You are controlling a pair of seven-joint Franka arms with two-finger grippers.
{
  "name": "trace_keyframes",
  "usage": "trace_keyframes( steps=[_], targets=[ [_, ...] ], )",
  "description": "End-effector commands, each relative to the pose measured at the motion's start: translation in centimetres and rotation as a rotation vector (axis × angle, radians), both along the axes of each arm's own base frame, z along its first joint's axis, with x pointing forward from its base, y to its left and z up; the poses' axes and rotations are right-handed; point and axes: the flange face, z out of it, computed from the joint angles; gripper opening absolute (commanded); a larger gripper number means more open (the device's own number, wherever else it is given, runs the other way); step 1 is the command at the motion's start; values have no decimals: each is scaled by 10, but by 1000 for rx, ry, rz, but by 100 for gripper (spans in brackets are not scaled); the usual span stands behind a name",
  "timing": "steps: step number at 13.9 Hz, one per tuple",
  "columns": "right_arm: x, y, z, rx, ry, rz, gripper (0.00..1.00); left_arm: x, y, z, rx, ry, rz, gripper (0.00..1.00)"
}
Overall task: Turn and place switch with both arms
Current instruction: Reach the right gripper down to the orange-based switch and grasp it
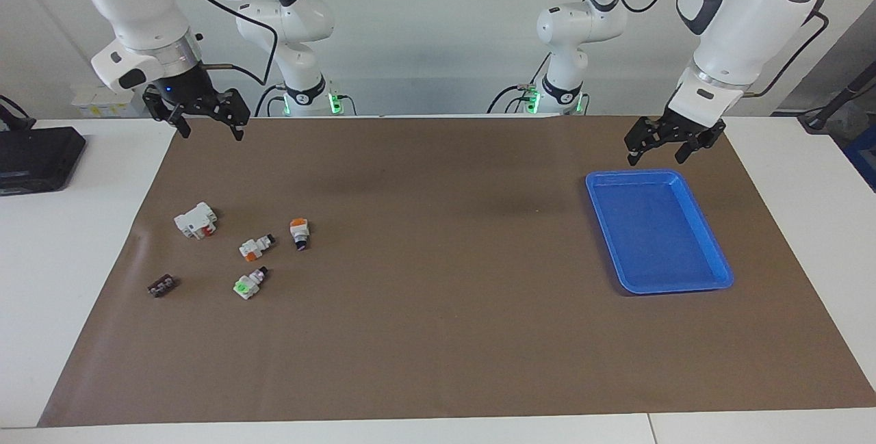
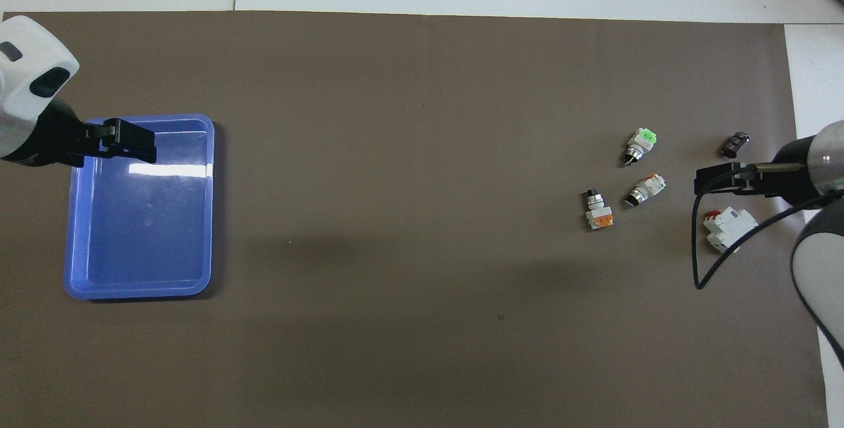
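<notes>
The switch lies on the brown mat toward the right arm's end, white with an orange block and a black knob. My right gripper hangs open and empty in the air over the mat at that end, apart from the switch. My left gripper waits open and empty over the rim of the blue tray, which holds nothing.
Beside the switch lie a slimmer white switch, a green-capped switch, a white block with red parts and a small dark part. A black device sits off the mat.
</notes>
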Motion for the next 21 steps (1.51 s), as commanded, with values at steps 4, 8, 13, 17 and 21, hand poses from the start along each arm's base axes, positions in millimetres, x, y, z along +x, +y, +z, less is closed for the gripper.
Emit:
trace_keyframes(
  steps=[4,8,13,17,21],
  targets=[
    [-5,20,-48,20,-13,52,100,-8,5,1,-7,-3,5,100],
    [6,54,-112,14,-15,137,100,-8,5,2,-8,-4,5,100],
    [13,62,-191,55,-16,295,100,-8,5,1,-8,-1,5,100],
    [8,59,-242,46,-38,352,100,-8,5,1,-7,-3,5,100],
    [0,58,-263,43,-17,373,100,-8,5,2,-8,-4,5,100]
  ],
)
